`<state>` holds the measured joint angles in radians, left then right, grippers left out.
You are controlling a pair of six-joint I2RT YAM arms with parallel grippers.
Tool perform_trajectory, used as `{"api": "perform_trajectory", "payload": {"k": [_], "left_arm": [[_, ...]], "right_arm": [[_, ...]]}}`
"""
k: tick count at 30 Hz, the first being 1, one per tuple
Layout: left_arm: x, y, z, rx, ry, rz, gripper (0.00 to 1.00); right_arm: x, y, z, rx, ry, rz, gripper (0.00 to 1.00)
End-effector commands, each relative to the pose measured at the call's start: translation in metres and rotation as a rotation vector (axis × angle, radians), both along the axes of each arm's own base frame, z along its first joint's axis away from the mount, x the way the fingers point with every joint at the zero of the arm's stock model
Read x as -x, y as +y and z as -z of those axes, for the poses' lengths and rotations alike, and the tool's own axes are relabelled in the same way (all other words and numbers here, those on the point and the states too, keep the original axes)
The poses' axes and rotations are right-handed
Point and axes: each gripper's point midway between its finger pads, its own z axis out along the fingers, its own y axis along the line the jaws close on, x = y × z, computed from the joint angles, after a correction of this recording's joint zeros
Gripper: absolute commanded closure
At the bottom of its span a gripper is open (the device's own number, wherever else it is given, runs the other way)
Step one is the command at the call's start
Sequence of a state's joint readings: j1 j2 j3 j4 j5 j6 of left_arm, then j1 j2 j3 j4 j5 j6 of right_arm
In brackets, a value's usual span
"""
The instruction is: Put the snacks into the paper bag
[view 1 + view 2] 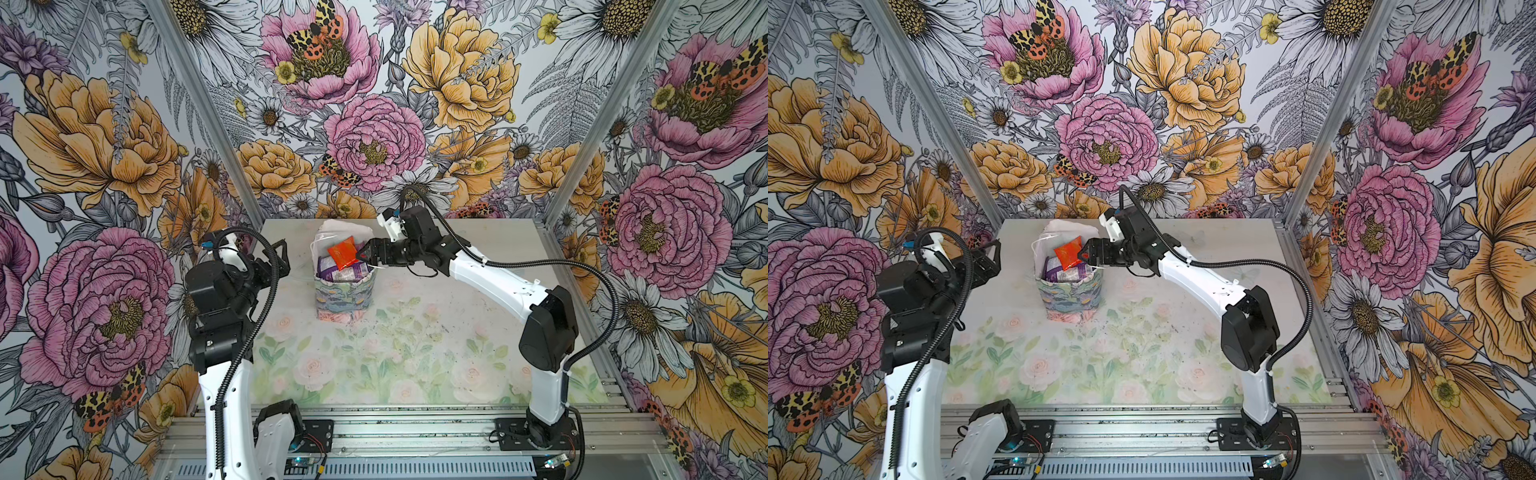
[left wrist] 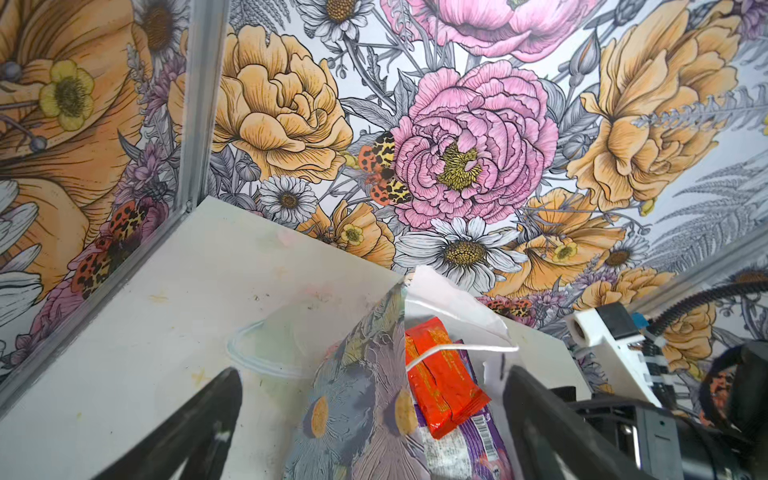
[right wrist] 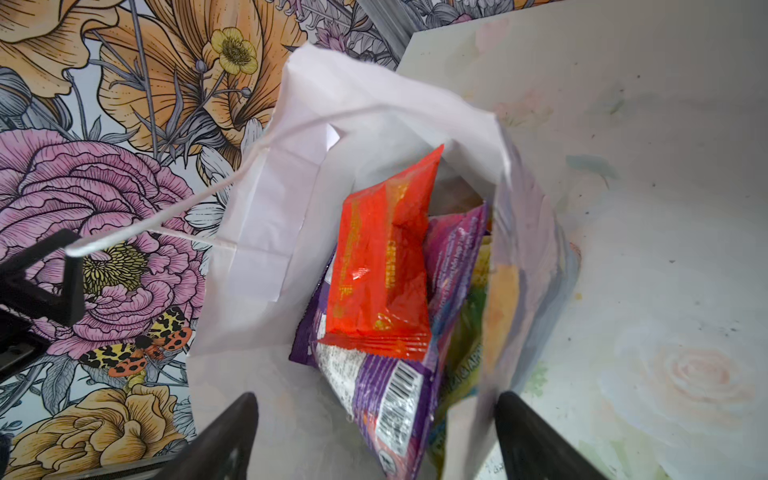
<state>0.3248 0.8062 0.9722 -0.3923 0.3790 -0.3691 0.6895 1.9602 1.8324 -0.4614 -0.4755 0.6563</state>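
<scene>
The paper bag (image 1: 345, 297) (image 1: 1068, 299) stands upright at the back left of the table, mouth open, white inside (image 3: 270, 208). A red sachet (image 1: 343, 254) (image 1: 1068, 251) (image 3: 382, 257) (image 2: 440, 382) leans on top of the snacks in it. Under it lie a purple packet (image 3: 395, 395) (image 2: 478, 440) and a yellow-green packet (image 3: 465, 324). My right gripper (image 1: 365, 257) (image 1: 1088, 254) (image 3: 376, 399) hangs open at the bag's right rim, one finger over the mouth, one outside the wall, holding nothing. My left gripper (image 1: 279, 254) (image 1: 990, 257) (image 2: 374, 374) is open, left of the bag and apart from it.
The table (image 1: 415, 353) carries a pale rose print. Flowered walls with metal posts (image 1: 582, 166) close in three sides. A white cord handle (image 3: 166, 216) sticks out from the bag's far side toward the left gripper. An aluminium rail (image 1: 415, 428) runs along the front.
</scene>
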Motion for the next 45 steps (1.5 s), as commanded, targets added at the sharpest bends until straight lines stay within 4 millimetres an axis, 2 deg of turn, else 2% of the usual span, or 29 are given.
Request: {"api": "perform_trajectory", "payload": {"k": [1,4,7,13,16,20,23,26,28,31,33,36,39,42,44,45], "left_arm": [[-0.001,0.006,-0.011,0.078,-0.072,-0.011,0.01],[-0.004,0.012,-0.006,0.124,-0.09,-0.03,0.01],[-0.009,0.016,0.0,0.148,-0.107,-0.043,0.01],[-0.014,0.029,0.02,0.168,-0.145,-0.104,0.01],[-0.017,0.036,0.036,0.143,-0.159,-0.135,0.01],[-0.019,0.045,0.059,0.075,-0.154,-0.176,0.01],[-0.018,0.05,0.077,0.047,-0.147,-0.204,0.01],[-0.018,0.053,0.097,0.028,-0.161,-0.223,0.01],[-0.02,0.052,0.11,0.011,-0.161,-0.219,0.01],[-0.025,0.043,0.128,-0.034,-0.15,-0.194,0.01],[-0.031,0.032,0.138,-0.099,-0.122,-0.159,0.01],[-0.037,0.018,0.149,-0.199,-0.091,-0.127,0.01],[-0.038,0.014,0.161,-0.245,-0.095,-0.126,0.01],[-0.044,0.012,0.179,-0.268,-0.062,-0.103,0.01],[-0.047,0.011,0.19,-0.281,-0.05,-0.1,0.01],[-0.049,0.01,0.193,-0.285,-0.061,-0.096,0.01]], "right_arm": [[0.0,0.015,-0.032,-0.079,-0.05,-0.037,0.1],[-0.004,0.014,-0.039,-0.082,-0.073,-0.027,0.1],[-0.012,0.003,-0.045,-0.064,-0.107,0.013,0.1],[-0.032,-0.043,-0.066,-0.014,-0.203,0.125,0.07],[-0.038,-0.069,-0.084,0.005,-0.269,0.183,0.05],[-0.042,-0.118,-0.105,0.083,-0.387,0.294,0.01],[-0.039,-0.159,-0.117,0.162,-0.481,0.385,0.0],[-0.032,-0.196,-0.121,0.263,-0.562,0.469,0.0],[-0.027,-0.225,-0.11,0.369,-0.602,0.536,0.0],[-0.018,-0.281,-0.082,0.536,-0.667,0.706,0.0],[-0.009,-0.317,-0.057,0.555,-0.688,0.805,0.0],[0.005,-0.362,-0.023,0.57,-0.704,0.936,0.0],[0.02,-0.397,0.015,0.72,-0.756,1.042,0.0],[0.024,-0.43,0.058,0.883,-0.684,1.106,0.0],[0.025,-0.436,0.074,0.864,-0.685,1.123,0.0],[0.023,-0.437,0.076,0.825,-0.708,1.142,0.0]]}}
